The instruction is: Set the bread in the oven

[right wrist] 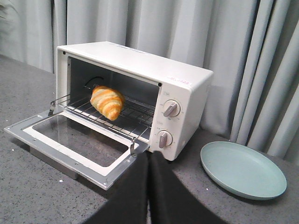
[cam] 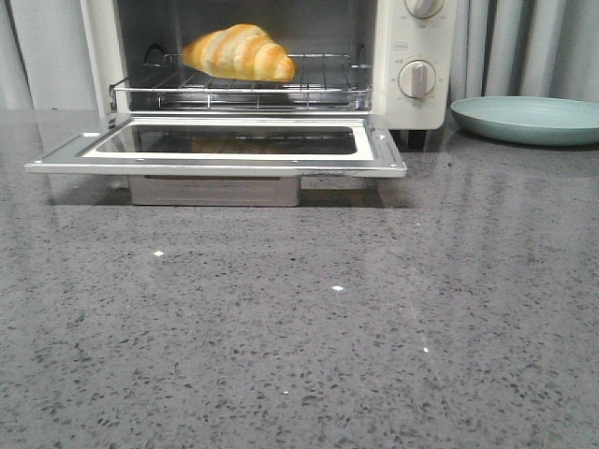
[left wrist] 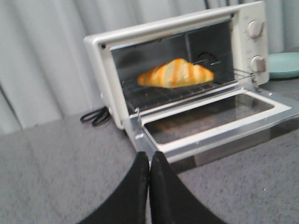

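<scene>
The bread (cam: 240, 53), a golden-orange croissant with cream stripes, lies on the wire rack (cam: 281, 89) inside the cream-white oven (cam: 398, 84). The glass door (cam: 225, 145) hangs fully open, flat over the counter. The bread also shows in the left wrist view (left wrist: 176, 73) and in the right wrist view (right wrist: 107, 102). My left gripper (left wrist: 149, 157) is shut and empty, back from the door's left front corner. My right gripper (right wrist: 148, 157) is shut and empty, in front of the oven's knob side. Neither gripper shows in the front view.
A pale green plate (cam: 529, 119) sits on the grey speckled counter (cam: 299, 327) right of the oven; it also shows in the right wrist view (right wrist: 242, 169). A black power cord (left wrist: 96, 115) lies left of the oven. Grey curtains (right wrist: 233, 46) hang behind.
</scene>
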Robot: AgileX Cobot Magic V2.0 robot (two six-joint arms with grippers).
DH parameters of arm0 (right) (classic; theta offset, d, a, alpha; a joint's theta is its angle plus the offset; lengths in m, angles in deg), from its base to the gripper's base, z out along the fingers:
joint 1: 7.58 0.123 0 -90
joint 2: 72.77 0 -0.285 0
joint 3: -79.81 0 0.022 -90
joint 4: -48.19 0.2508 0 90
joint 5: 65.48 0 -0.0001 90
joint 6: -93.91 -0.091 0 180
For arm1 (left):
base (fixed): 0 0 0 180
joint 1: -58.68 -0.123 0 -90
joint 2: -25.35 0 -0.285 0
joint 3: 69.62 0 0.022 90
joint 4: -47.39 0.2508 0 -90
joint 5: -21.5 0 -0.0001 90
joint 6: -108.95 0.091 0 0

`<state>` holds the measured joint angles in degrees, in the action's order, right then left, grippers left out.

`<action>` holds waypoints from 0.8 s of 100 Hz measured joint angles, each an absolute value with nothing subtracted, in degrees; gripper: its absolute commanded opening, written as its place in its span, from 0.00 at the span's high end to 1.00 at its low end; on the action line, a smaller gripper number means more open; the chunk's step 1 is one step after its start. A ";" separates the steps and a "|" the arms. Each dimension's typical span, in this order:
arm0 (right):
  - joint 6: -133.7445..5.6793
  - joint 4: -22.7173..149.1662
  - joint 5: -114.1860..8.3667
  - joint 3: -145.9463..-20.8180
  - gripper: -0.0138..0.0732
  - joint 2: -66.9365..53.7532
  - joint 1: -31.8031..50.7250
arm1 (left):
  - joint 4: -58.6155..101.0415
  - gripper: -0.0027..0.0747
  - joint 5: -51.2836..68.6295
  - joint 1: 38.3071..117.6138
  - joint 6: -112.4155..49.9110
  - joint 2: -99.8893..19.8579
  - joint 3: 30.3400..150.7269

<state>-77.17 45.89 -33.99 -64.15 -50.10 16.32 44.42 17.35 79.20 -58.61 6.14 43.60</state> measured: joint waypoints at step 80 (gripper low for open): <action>-77.17 45.81 -33.99 -64.15 0.92 -50.10 16.32 | 46.30 0.99 3.65 64.47 -66.45 17.64 33.09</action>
<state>-77.17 45.81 -33.99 -64.15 -50.10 16.32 46.30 3.65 64.47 -66.45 17.64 33.09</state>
